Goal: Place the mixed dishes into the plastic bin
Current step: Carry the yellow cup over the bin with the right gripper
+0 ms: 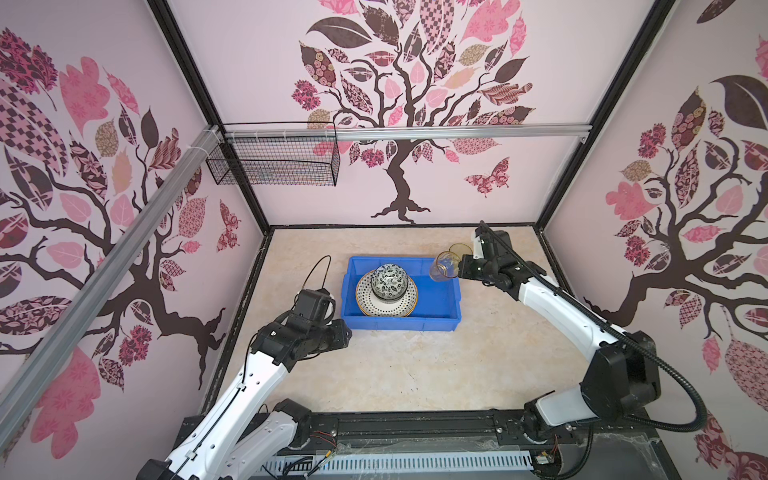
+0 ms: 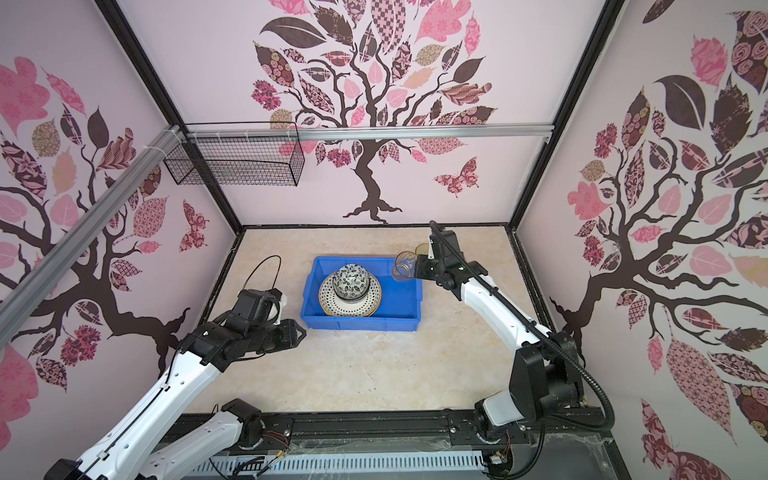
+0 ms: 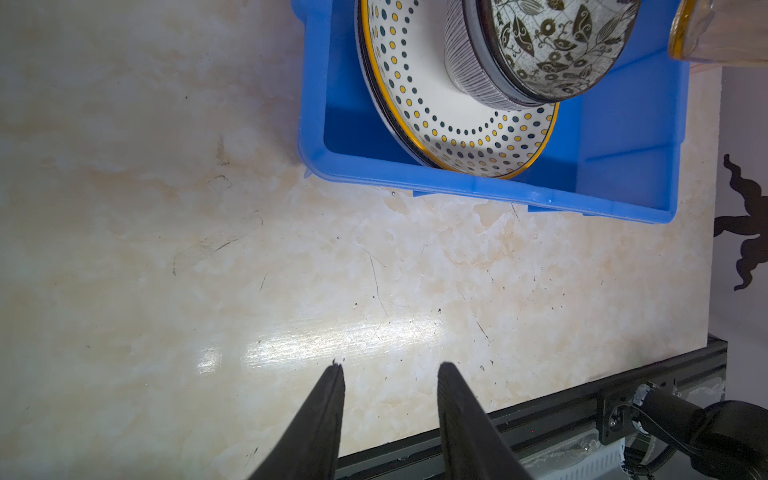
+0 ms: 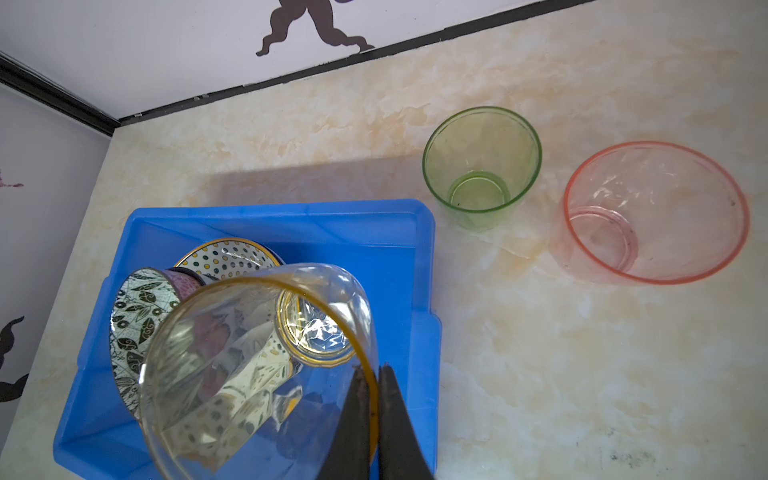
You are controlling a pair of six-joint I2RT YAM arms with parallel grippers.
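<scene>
Right wrist view: a yellow-rimmed translucent cup (image 4: 257,365) is pinched at its rim wall by the closed right gripper (image 4: 371,372) and held tilted over the blue plastic bin (image 4: 270,212). A dotted-rim plate (image 3: 436,116) and a leafy bowl (image 3: 561,45) are already stacked there. The cup is judged light, thin-walled and slippery, so the rim suits best. A green cup (image 4: 482,166) and a pink cup (image 4: 656,212) are left on the table (image 4: 540,374). The left gripper (image 3: 390,370) is parted and empty.
</scene>
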